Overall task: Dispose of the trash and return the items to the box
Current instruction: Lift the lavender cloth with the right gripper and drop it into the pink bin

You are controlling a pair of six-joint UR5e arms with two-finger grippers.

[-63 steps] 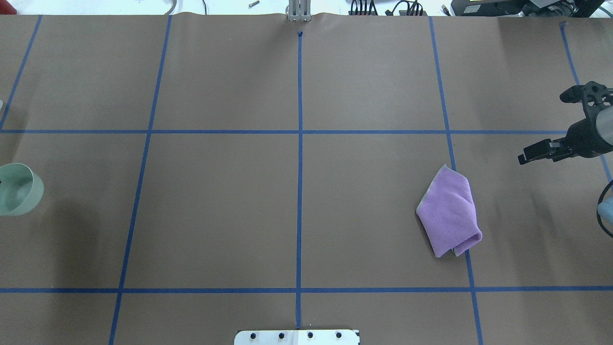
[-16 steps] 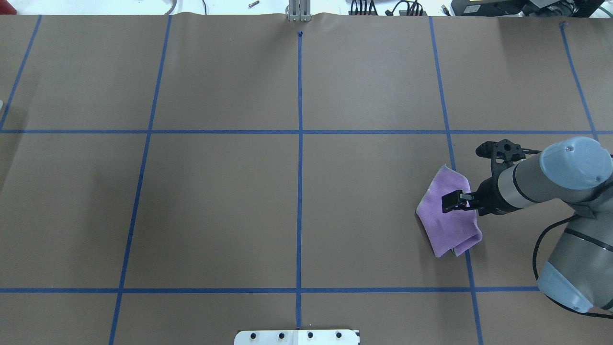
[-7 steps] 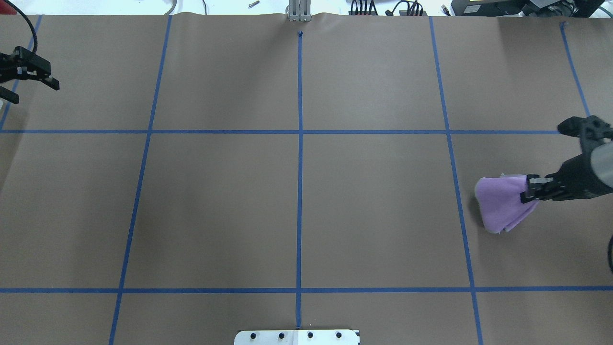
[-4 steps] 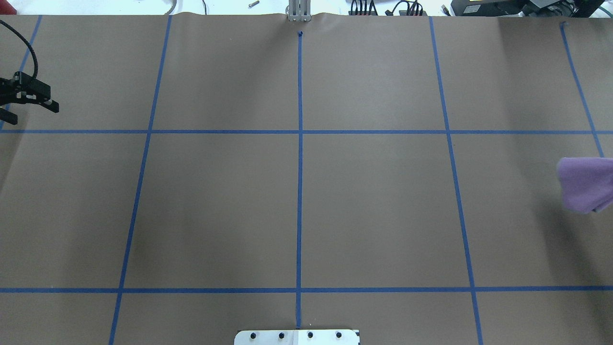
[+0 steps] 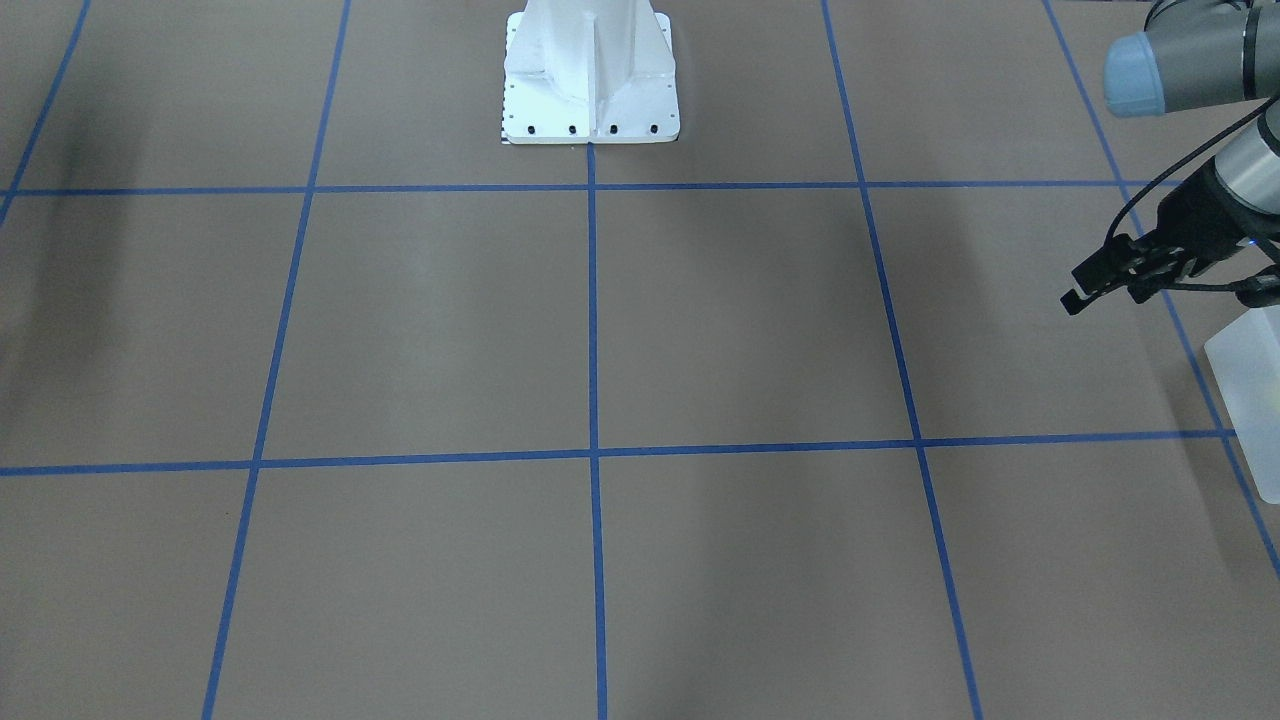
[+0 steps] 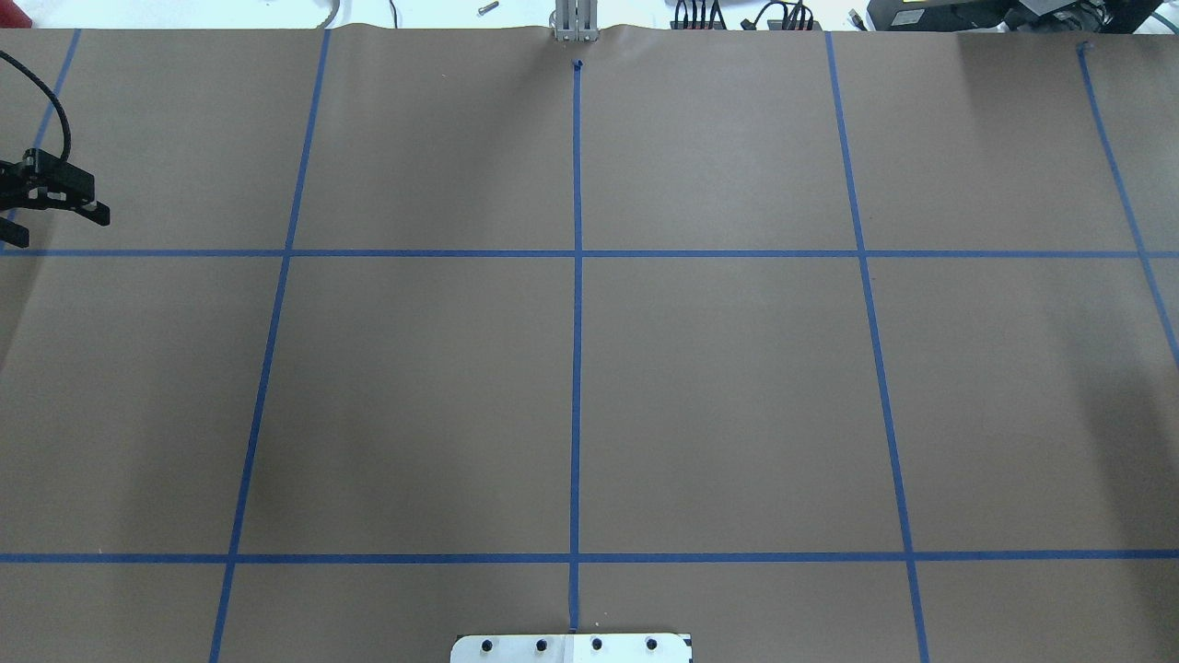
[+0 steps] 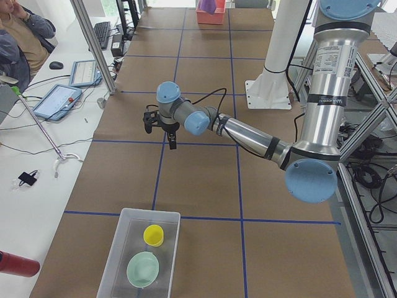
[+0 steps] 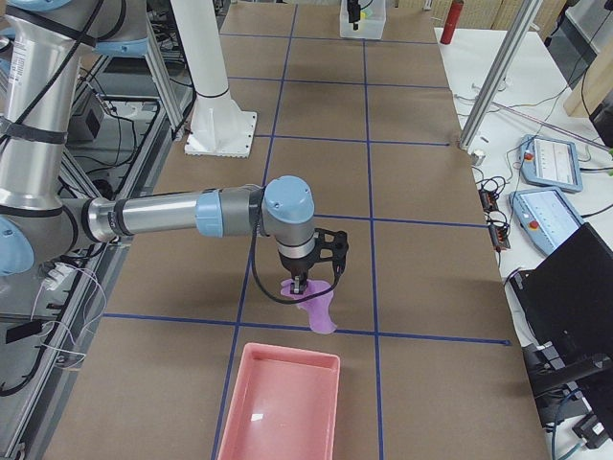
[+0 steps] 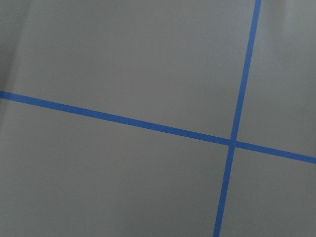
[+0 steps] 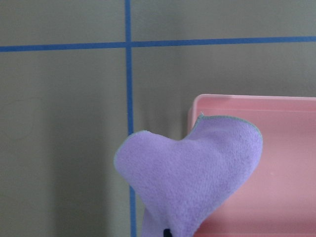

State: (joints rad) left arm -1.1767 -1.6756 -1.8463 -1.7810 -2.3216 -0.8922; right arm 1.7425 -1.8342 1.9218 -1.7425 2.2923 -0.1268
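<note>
The frosted translucent box [image 7: 151, 212] stands at the table's left end and holds a yellow cup [image 7: 153, 235] and a pale green bowl [image 7: 142, 270]; its corner shows in the front view [image 5: 1250, 380]. My left gripper [image 6: 57, 221] hangs open and empty above the table, short of the box [image 5: 1105, 295]. My right gripper [image 8: 300, 283] is out of the overhead view. It is shut on a purple cloth [image 8: 314, 309] that hangs from it just before a pink tray [image 8: 278, 402]. In the right wrist view the cloth [image 10: 197, 168] overlaps the tray's near corner [image 10: 276, 163].
The white robot pedestal [image 5: 590, 75] stands at the table's middle edge. Blue tape lines grid the brown table. A desk with tablets [image 7: 59, 99], a seated person [image 7: 18, 37] and a red bottle [image 7: 15, 264] lie beyond the far edge.
My right gripper has carried the purple cloth off the overhead view's right edge. My left gripper has opened and moved up.
</note>
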